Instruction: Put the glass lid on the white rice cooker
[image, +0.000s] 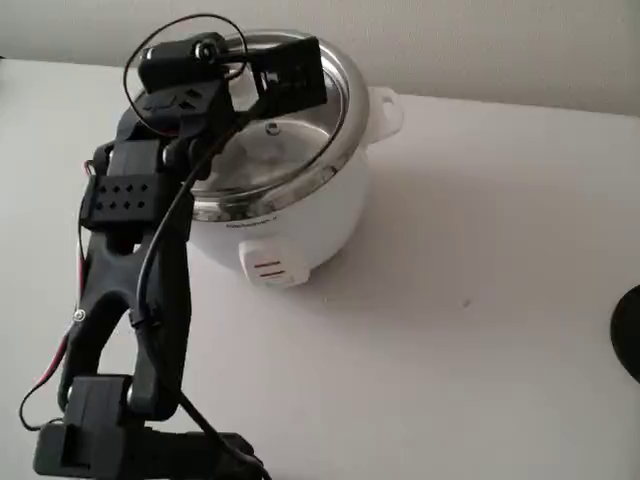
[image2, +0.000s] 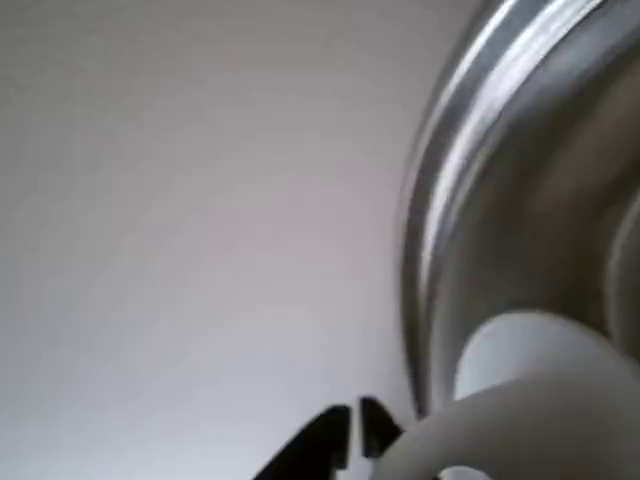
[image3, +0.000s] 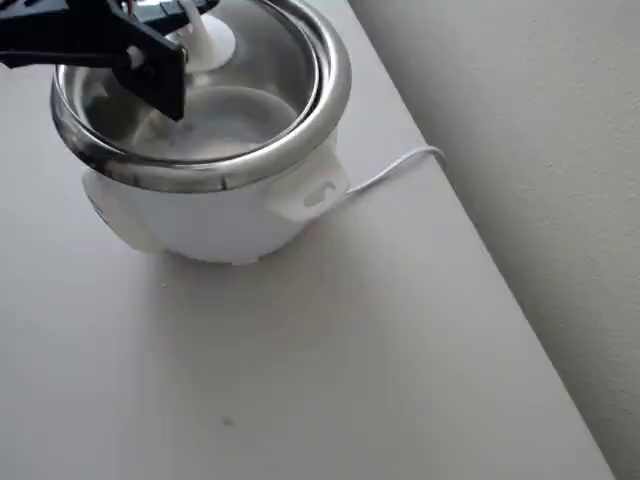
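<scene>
Overhead view: arm covers the left part of the cooker (image: 310, 215) rim and much of the lid (image: 285, 150); tool (image: 262, 72) fingertips not resolvable against the lid, so its state is undetermined.
Dark object (image: 630, 330) right of the cooker, cut off by the picture's edge; unidentifiable.
Wrist view: strongly blurred; steel rim (image2: 450, 170) and white knob (image2: 530, 370) cropped at right and bottom.
Fixed view: cooker top and tool (image3: 150, 60) cut off at the upper edge; cord (image3: 395, 168) beside the cooker, far end hidden.

No text, brand or number can be read anywhere; the white rice cooker (image: 300, 215) has small dark print under its rim, too blurred to read. Its front switch panel (image: 268, 267) bears red marks, also illegible.
</scene>
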